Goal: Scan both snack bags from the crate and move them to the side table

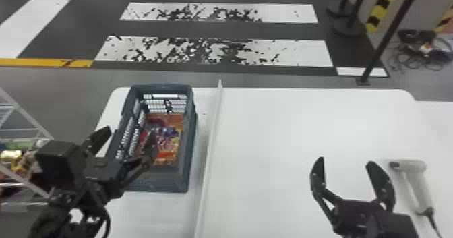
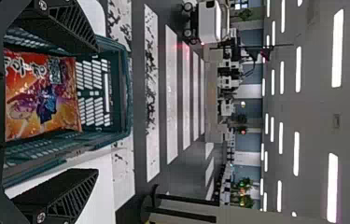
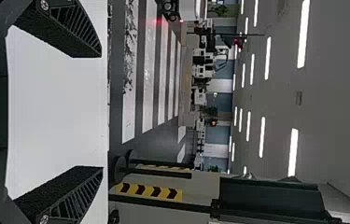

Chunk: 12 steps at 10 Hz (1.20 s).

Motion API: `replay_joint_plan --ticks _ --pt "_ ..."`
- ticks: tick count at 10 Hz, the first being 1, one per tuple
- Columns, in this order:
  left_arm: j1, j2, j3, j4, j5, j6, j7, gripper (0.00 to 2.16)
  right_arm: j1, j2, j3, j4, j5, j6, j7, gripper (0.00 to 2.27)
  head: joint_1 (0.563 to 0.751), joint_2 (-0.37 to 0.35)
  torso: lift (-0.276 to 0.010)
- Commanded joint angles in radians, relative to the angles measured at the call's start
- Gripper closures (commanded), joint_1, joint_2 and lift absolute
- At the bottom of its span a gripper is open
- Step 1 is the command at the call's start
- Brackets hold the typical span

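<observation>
Judging by how things lie, the step in hand is getting my left end effector (image 1: 130,134) onto an orange snack bag (image 1: 168,139) and my right end effector (image 1: 345,161) onto the handheld scanner (image 1: 421,186). Both end effectors are empty, fingers spread wide. The bag lies inside the crate (image 1: 161,184), below and ahead of my left fingers; I cannot tell whether a second one lies against it. To do this well, I should pitch my left fingers down and centre them between the crate walls, so neither tip catches a rim on the way in. A full, even pinch on the bag's body beats a corner, since loose film would likely slip; I'd close only until it holds, leaving the printed code uncovered. The scanner sits just beyond my right end effector's outer finger, so I'd best lift clear, shift outward and straddle the handle from above rather than nudge it along the table (image 1: 286,126). Its cable (image 1: 432,222) needs slack, away from my fingers.
</observation>
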Motion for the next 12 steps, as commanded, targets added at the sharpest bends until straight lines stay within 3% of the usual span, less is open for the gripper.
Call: replay_joint_plan --ticks 1,2,3,5,7,8,9,12 --pt "-0.08 0.023 0.029 -0.006 -0.03 0.175 -0.028 0.08 0.0 -0.001 0.002 0.0 0.001 0.004 0.0 0.07 0.695 0.077 -0.029" --pt "-0.143 0.046 0.052 -0.003 -0.042 0.292 -0.071 0.08 0.0 -0.001 0.002 -0.002 0.002 0.014 0.0 0.07 0.695 0.097 -0.029" --pt "-0.201 0.071 0.051 0.004 -0.057 0.35 -0.11 0.08 0.0 -0.001 0.007 -0.006 0.009 0.02 0.0 0.07 0.695 0.11 -0.029" --pt "-0.304 0.144 0.026 0.071 -0.105 0.378 -0.182 0.08 0.009 0.002 0.016 -0.02 0.033 0.051 0.0 0.07 0.695 0.127 -0.029" --pt "-0.411 0.221 0.009 0.198 -0.126 0.378 -0.286 0.08 0.018 0.007 0.025 -0.035 0.056 0.078 0.0 0.07 0.695 0.138 -0.029" --pt "-0.463 0.247 0.001 0.264 -0.131 0.375 -0.327 0.08 0.025 0.01 0.028 -0.044 0.067 0.09 0.0 0.07 0.695 0.146 -0.029" --pt "-0.528 0.253 -0.005 0.31 -0.159 0.375 -0.401 0.07 0.028 0.015 0.03 -0.051 0.074 0.097 0.0 0.07 0.695 0.16 -0.029" --pt "-0.704 0.313 -0.164 0.474 -0.252 0.363 -0.459 0.05 0.037 0.036 0.039 -0.052 0.101 0.109 0.0 0.07 0.695 0.164 -0.029"
